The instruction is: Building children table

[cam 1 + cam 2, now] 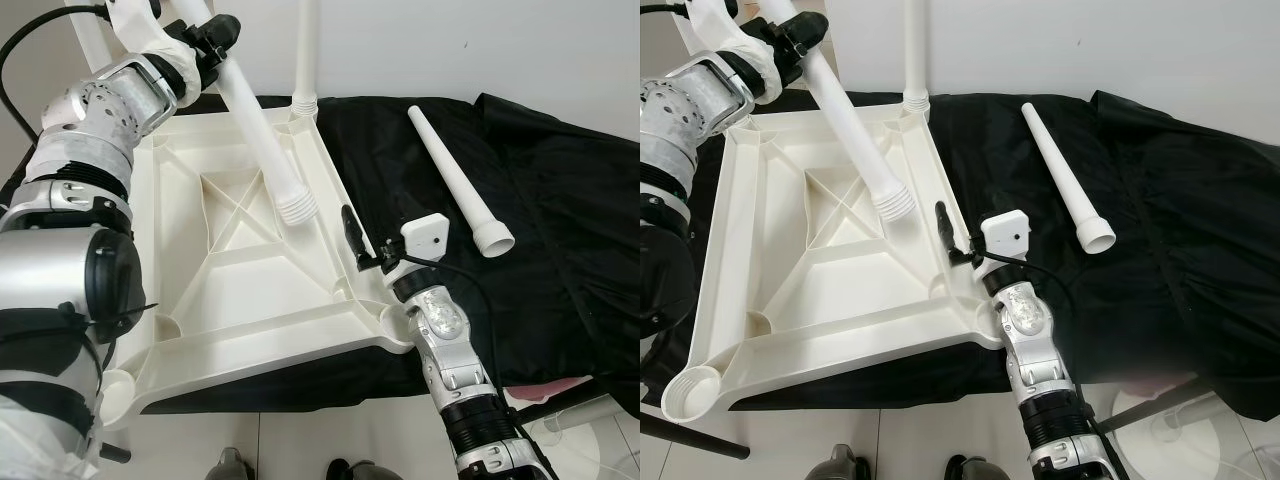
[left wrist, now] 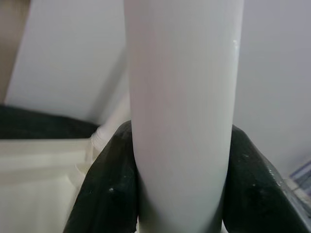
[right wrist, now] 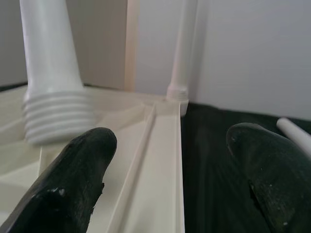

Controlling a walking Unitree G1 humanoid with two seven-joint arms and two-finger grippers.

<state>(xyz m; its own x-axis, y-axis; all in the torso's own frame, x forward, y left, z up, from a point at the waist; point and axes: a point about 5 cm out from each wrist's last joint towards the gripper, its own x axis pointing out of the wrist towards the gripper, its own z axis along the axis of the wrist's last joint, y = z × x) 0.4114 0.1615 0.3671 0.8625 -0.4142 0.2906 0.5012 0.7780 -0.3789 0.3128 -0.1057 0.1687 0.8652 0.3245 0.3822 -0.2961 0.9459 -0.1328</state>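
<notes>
A white plastic tabletop point(image 1: 235, 290) lies upside down on a black cloth point(image 1: 560, 230). Two white legs stand upright in its far corner sockets. My left gripper point(image 1: 215, 42) is shut on a third leg point(image 1: 258, 130), held tilted with its threaded end point(image 1: 296, 207) just above the ribbed underside. In the left wrist view the fingers point(image 2: 109, 194) clamp that leg point(image 2: 182, 97). A fourth leg point(image 1: 458, 180) lies loose on the cloth to the right. My right gripper point(image 3: 170, 165) is open, its jaws either side of the tabletop's right rim point(image 3: 160, 160).
A white wall point(image 1: 450, 50) runs behind the cloth-covered surface. An open corner socket point(image 1: 688, 388) sits at the tabletop's near left. A round white base point(image 1: 1170, 425) stands on the floor at lower right. Dark shoe-like shapes point(image 1: 230, 466) show at the bottom edge.
</notes>
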